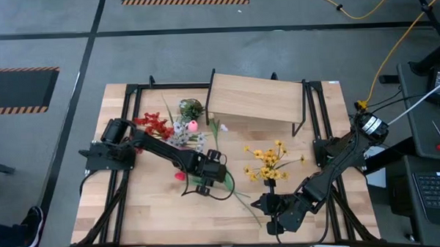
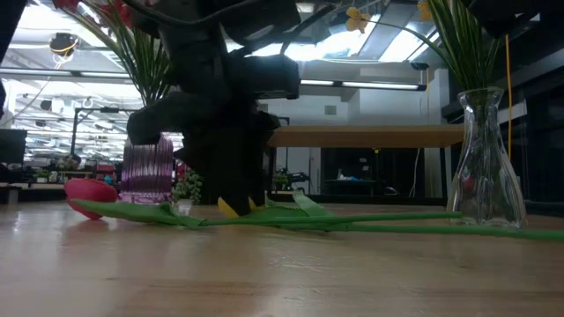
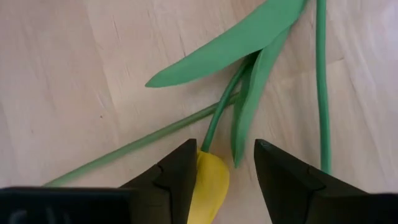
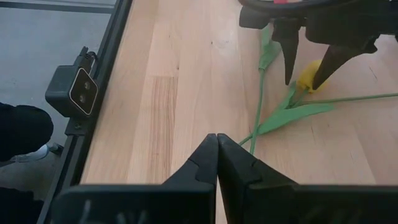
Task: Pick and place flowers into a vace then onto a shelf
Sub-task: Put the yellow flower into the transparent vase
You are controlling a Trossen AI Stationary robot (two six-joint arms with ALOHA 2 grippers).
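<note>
Now, vases: clear glass vase [image 2: 483, 158] holds yellow flowers [image 1: 268, 161]; purple vase [image 2: 148, 169] holds red flowers [image 1: 154, 126].
Shelf [image 1: 254, 100]: at the bench's [image 1: 149, 206] far edge.
Left gripper [image 3: 225, 171]: jaws open, straddling a yellow tulip bud [image 3: 208, 185] lying mid-bench.
Right gripper [image 4: 216, 163]: jaws closed, near the front edge.

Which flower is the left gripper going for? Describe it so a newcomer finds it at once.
On the table, look just in front of the shelf, where the left gripper stands open, fingers down. Between its fingers lies a yellow tulip, flat on the wood. Unlike the pink tulip lying nearby, its bud is yellow.
</note>
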